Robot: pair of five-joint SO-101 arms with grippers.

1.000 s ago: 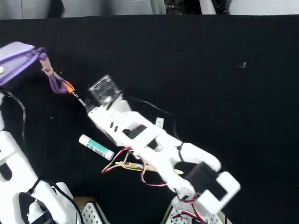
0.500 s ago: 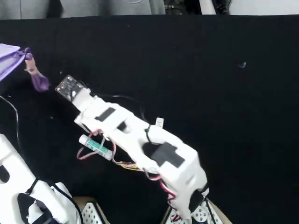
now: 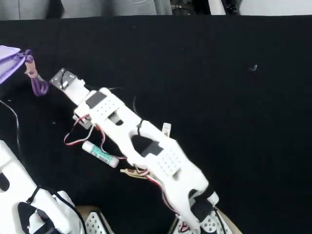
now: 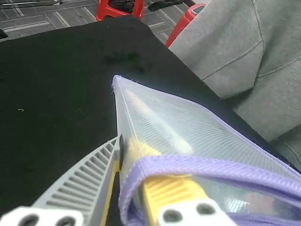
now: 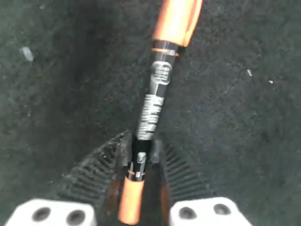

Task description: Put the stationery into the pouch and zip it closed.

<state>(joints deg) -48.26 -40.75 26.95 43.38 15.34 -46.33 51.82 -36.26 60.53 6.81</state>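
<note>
The right claw (image 5: pixel 141 148) is clamped on a pen (image 5: pixel 159 82). Its ribbed fingers (image 5: pixel 94 174) pinch the pen near one orange end. The pen's long axis runs straight out ahead of the claw, in line with it: first a black section with white printing, then the orange barrel at the far end. The black counter (image 5: pixel 244 122) lies behind it, and whether the far tip touches the cloth cannot be told.

From above, the right arm slants across the counter (image 3: pixel 243 122) toward the far left corner. Its claw (image 3: pixel 61 78) is just beside a purple loop (image 3: pixel 38 87) that hangs from the pouch (image 3: pixel 9 58).

The left claw (image 4: pixel 126 162) grips the pouch (image 4: pixel 188 127) by its rim — the grey ribbed finger (image 4: pixel 80 190) outside the clear wall, the yellow-padded one inside, under the purple zip edge. The pouch's corner points away from the claw.

A glue stick (image 3: pixel 100 153) lies on the counter near the front. It is set diagonally, and one end is tucked beside the right arm.
</note>
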